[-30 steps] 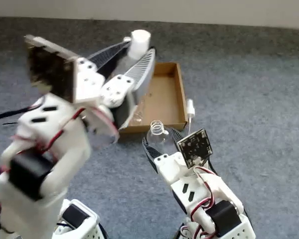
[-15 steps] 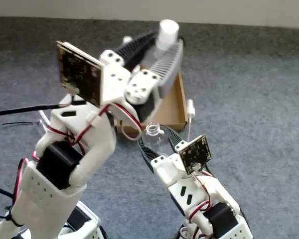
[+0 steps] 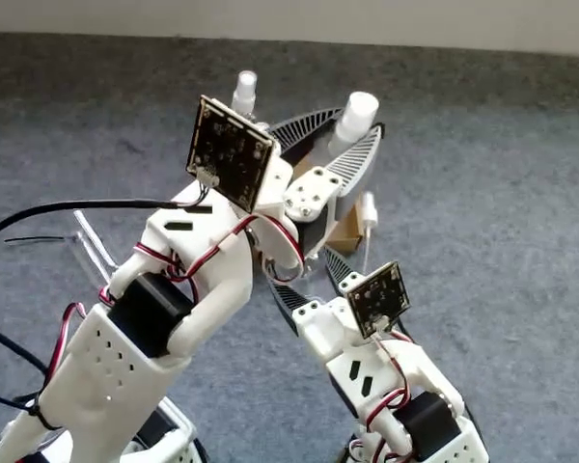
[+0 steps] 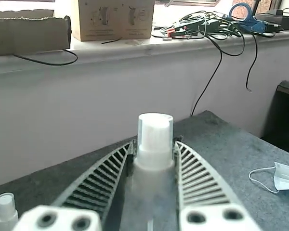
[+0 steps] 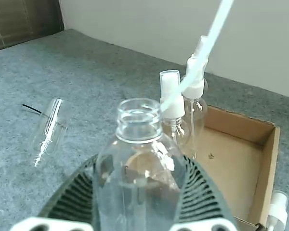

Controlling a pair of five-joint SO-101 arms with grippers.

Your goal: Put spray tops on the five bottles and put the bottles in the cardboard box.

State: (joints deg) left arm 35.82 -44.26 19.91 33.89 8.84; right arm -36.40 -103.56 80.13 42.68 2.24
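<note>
Above the carpet (image 3: 482,145), at about twelve o'clock from the right gripper (image 5: 140,166) in the high view, we see the left gripper (image 4: 154,150) clenched on a white spray top (image 4: 155,126). Our right gripper grasps an uncapped bottle (image 5: 137,120), upright. Two capped bottles (image 5: 171,103) stand at a corner of the cardboard box (image 5: 267,144) (inside or just outside, we cannot tell); a loose spray top (image 5: 277,204) lies beside its wall.

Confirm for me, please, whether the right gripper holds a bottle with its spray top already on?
Not quite: the right gripper holds a bottle, but its neck is open, with no spray top on, as the right wrist view shows.
</note>
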